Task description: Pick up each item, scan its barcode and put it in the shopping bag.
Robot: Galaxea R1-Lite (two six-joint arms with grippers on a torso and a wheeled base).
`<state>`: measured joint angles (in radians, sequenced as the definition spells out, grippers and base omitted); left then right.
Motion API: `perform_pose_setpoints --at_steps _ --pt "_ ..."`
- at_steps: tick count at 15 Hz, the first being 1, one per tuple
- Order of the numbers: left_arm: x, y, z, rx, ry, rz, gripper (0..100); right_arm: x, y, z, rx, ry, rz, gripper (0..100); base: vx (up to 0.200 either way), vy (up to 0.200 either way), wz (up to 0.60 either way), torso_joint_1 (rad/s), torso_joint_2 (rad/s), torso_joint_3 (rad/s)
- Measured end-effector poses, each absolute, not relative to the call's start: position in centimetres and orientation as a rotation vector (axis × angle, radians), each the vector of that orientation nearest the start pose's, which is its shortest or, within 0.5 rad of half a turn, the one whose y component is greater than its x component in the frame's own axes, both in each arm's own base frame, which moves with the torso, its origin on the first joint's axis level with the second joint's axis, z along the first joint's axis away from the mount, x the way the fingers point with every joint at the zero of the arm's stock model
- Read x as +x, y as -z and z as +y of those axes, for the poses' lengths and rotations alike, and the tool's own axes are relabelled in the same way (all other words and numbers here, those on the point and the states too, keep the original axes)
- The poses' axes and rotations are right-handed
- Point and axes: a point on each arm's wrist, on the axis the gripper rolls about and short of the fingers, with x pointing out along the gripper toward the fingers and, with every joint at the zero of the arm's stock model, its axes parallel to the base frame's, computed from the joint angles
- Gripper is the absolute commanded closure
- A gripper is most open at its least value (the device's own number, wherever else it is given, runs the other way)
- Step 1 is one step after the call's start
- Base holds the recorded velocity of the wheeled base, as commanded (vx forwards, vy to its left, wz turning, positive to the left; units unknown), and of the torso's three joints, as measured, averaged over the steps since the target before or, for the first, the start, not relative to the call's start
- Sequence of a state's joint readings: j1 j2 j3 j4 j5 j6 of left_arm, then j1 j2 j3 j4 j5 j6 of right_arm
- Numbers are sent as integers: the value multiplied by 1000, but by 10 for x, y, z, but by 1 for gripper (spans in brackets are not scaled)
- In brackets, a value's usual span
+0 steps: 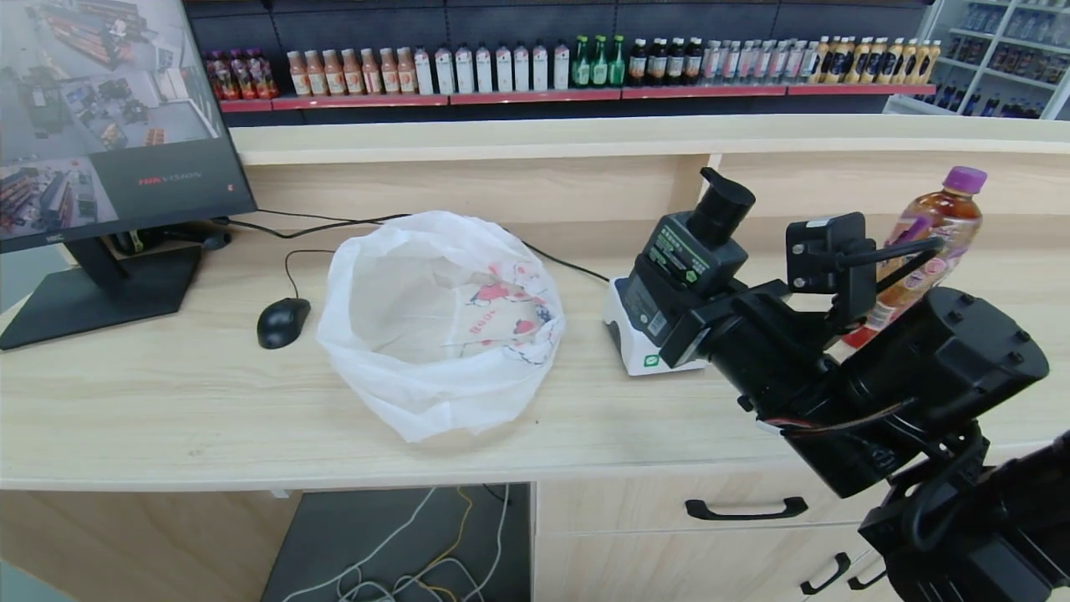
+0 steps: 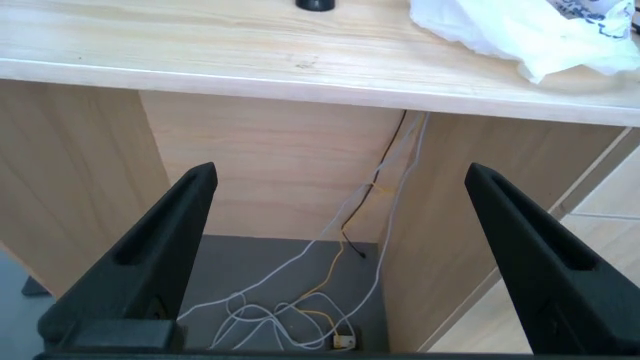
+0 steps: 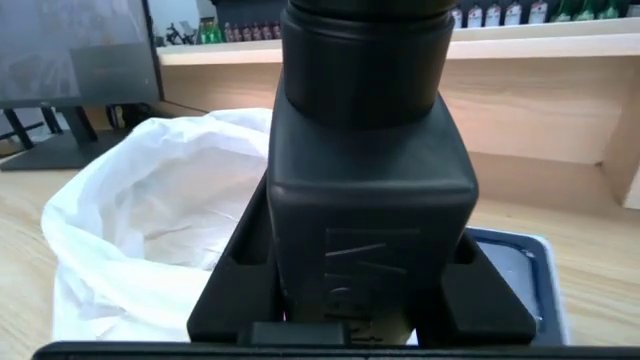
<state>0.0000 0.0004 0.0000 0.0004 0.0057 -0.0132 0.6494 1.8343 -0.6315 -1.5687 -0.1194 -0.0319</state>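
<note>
The black bottle (image 1: pixel 690 253) looks hard and slippery, so hold its flat sides. The right gripper (image 3: pixel 360 310) pinches it; the left gripper (image 2: pixel 340 180) is spread wide.

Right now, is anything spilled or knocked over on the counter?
Nothing stands out. The black bottle leans, but only because the right gripper holds it above the scanner. The shopping bag sits open, nothing spilled.

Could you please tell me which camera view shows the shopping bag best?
The head view: the shopping bag sits whole on the counter, mouth open. The left wrist view catches just a corner of it at the counter's edge. The right wrist view shows one side, partly hidden by the black bottle.
</note>
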Motion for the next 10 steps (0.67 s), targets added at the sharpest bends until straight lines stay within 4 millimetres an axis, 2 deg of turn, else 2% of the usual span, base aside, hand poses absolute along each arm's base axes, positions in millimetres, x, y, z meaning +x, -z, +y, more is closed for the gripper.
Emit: perform_pose_setpoints --at_steps 10 --pt "-23 -75 0 -14 -7 1 0 250 -191 185 112 -515 -360 100 0 200 0 1 3 2"
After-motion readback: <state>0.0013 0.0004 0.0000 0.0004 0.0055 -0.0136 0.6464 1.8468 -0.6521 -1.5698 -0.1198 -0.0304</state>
